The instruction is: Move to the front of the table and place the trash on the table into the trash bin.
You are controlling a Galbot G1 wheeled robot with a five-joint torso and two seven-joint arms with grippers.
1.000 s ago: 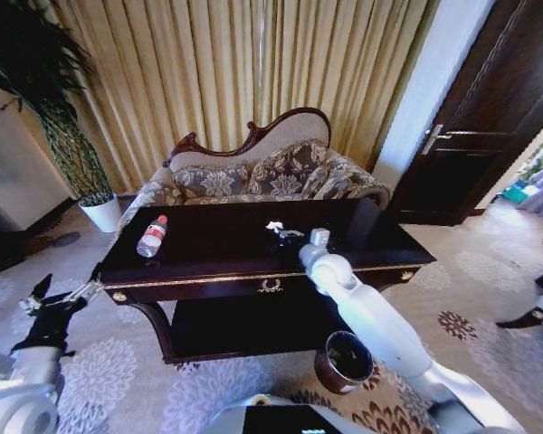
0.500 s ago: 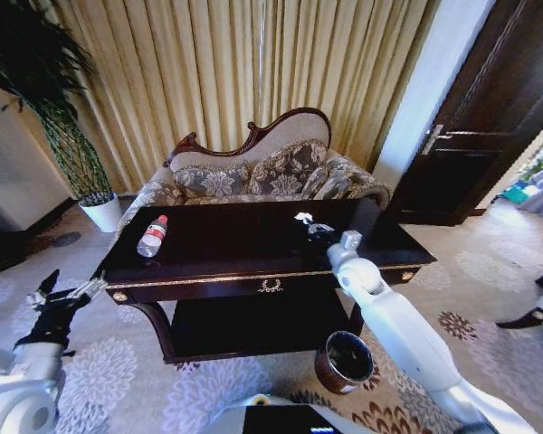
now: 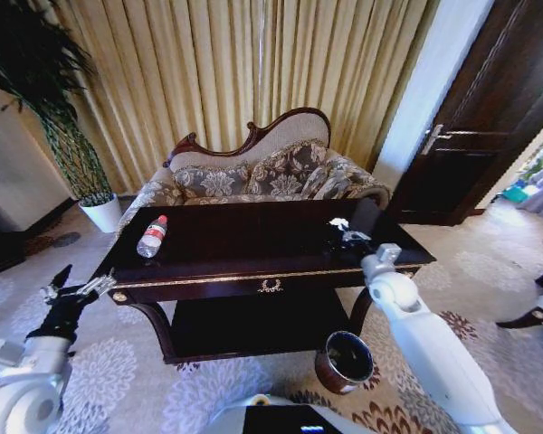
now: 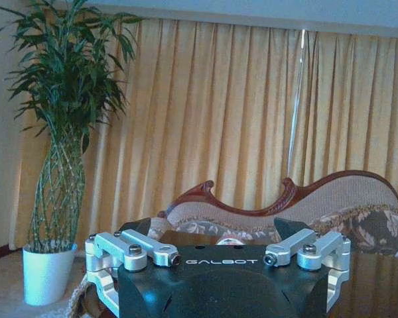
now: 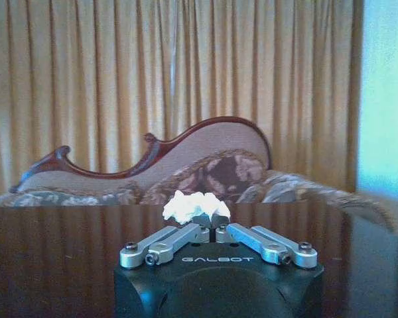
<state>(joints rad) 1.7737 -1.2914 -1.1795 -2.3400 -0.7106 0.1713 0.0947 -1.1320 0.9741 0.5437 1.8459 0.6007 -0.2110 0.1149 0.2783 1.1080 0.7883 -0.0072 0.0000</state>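
Right gripper at right of centre in head view, above the right end of the table, close to its right edge. Fingers pressed on the crumpled white paper wad, held just above the glossy top. Same wad seen as a small white spot in head view.

Left gripper at lower left of frame, off the table's left corner, over carpet, holding nothing; fingers spread wide.

Clear plastic bottle with red cap lying on its side near the table's left end, just inside the edge. Wide bare tabletop between bottle and wad.

Trash bin on carpet at lower centre-right, below the table's front right corner, beside the right arm. Open carpet to right of bin.

Sofa directly behind the table's far edge; white plant pot at left.
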